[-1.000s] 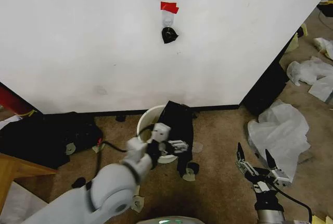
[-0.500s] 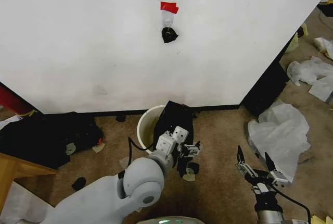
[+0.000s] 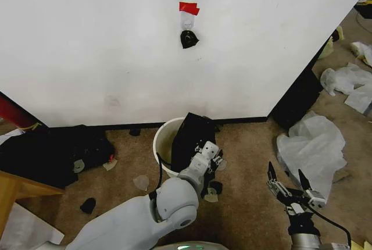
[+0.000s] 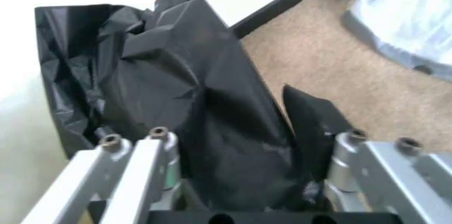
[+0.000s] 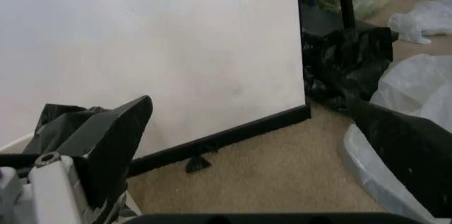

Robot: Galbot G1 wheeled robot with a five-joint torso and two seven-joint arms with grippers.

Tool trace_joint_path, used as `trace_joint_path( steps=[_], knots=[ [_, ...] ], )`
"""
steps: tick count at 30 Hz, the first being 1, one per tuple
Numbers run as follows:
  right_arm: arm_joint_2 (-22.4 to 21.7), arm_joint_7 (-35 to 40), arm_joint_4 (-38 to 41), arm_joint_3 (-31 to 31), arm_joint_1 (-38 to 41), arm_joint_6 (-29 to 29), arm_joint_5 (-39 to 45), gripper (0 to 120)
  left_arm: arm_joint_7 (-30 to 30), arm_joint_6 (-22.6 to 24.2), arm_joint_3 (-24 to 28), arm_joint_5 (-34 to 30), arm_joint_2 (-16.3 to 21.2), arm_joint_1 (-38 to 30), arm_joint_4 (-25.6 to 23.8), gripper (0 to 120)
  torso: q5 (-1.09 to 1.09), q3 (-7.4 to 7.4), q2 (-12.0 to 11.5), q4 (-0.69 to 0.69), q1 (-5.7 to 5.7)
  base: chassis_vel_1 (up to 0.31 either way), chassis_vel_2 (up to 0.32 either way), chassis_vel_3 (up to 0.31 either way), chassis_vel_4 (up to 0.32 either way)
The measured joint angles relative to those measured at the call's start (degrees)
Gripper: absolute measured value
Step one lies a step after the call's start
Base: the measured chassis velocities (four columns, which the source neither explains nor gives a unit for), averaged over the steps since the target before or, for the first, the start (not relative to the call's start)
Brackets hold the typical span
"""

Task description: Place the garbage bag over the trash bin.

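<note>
Left gripper [image 4: 240,181] closing on crinkly black plastic garbage bag [image 3: 195,136] (draped half over round cream plastic trash bin [image 3: 161,139]); could slip off if pulled.

One trash bin [image 3: 164,139], several garbage bags [image 3: 192,136]

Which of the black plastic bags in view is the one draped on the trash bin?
The black garbage bag hanging over the right side of the trash bin, at the left gripper. The other black bags lie heaped on the carpet by the wall, left and right of the bin.
</note>
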Motion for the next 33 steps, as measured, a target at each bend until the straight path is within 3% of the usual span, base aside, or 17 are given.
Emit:
trace_joint_path(
  steps=[12, 18, 25, 31, 33],
  knots=[
    [-0.1, -0.1, -0.3, -0.8, 0.4, -0.4, -0.1, 100, -1.2, -0.1, -0.8, -0.4, 0.3, 0.6, 0.1, 0, -0.01, 0.0, 0.0, 0.0, 0.0, 0.0, 0.0, 0.0, 0.0],
    [-1.0, 0.0, -0.7, -1.2, 0.6, -0.7, -0.1, 100, -1.6, -0.2, -2.0, -0.7, 0.8, 1.9, -0.5, 0, 0.0, 0.0, 0.0, 0.0, 0.0, 0.0, 0.0, 0.0, 0.0],
    [-4.9, 0.6, 0.7, -3.6, 2.3, -4.4, 0.3, 100, -1.5, -1.0, -5.2, -1.1, 4.4, 4.0, -3.1, 0, -0.02, 0.0, 0.0, 0.0, 0.0, 0.0, 0.0, 0.0, 0.0],
    [-15.5, 5.2, 2.0, -9.0, 11.5, -14.1, 2.4, 100, -1.2, -2.4, -7.1, -1.6, 6.2, 5.1, -4.2, 0, -0.01, 0.0, 0.0, 0.0, 0.0, 0.0, 0.0, 0.0, 0.0],
    [-16.7, 6.1, 2.0, -9.9, 13.2, -15.7, 3.6, 100, -1.2, -2.4, -7.2, -1.6, 6.2, 5.3, -4.3, 0, -0.01, 0.0, 0.0, 0.03, 0.0, 0.0, 0.0, 0.0, 0.0]
  ],
)
